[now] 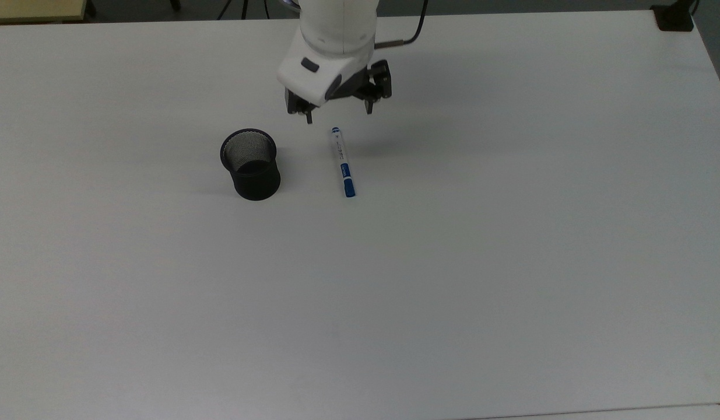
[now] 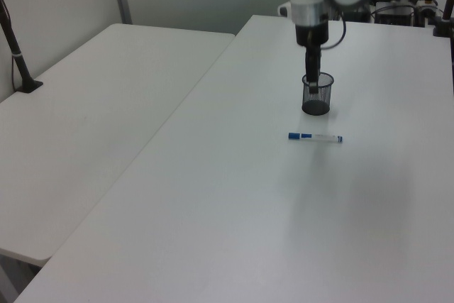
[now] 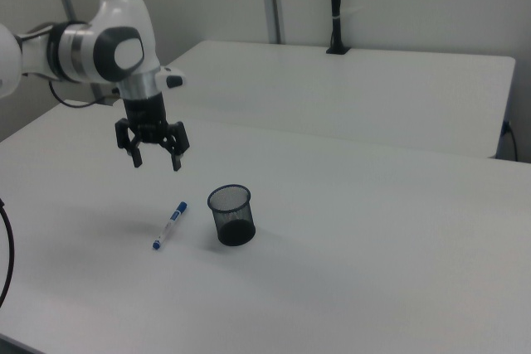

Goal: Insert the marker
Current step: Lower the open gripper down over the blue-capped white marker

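Arm (image 1: 336, 35) cut off by the top view's upper edge, upper links out of frame. Arm also cut by the right view's left edge and the left view's top edge. In the left view, gripper (image 2: 312, 84) seen edge-on in front of the mesh cup (image 2: 317, 94), hiding part of the cup's rim; finger spread not readable there. Print on the marker (image 1: 342, 162) label too small to read. Cup floor lost in shadow in the top view. Black clamp (image 1: 674, 16) at the table corner cropped by the top view's upper edge.
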You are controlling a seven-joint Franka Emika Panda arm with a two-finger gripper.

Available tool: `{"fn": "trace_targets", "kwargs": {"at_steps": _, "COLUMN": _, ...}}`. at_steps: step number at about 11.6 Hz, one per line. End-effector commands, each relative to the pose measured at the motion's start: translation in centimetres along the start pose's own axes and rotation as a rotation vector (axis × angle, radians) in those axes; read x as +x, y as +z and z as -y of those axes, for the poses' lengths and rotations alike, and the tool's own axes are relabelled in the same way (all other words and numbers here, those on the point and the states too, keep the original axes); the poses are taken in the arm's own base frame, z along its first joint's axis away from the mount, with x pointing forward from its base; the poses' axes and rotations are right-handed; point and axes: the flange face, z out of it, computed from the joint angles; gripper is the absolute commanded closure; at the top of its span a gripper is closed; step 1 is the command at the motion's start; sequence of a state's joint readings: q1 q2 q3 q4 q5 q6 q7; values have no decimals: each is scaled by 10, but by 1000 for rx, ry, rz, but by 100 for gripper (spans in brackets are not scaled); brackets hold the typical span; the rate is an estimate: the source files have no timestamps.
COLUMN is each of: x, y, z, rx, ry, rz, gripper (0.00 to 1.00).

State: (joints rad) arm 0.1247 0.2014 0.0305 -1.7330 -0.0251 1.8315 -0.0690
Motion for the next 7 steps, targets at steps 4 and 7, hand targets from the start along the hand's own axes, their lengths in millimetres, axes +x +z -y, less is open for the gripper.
{"fn": "trace_targets", "kwargs": {"at_steps": 4, "x": 25, "y": 82, "z": 16, "rx": -41, "ry": 33, "rz": -43, "gripper": 10}}
{"fn": "trace_targets", "kwargs": {"at_steps": 7, "x": 34, "y": 108, "z": 17, "rx": -65, "ry": 38, "rz": -41, "gripper": 29}}
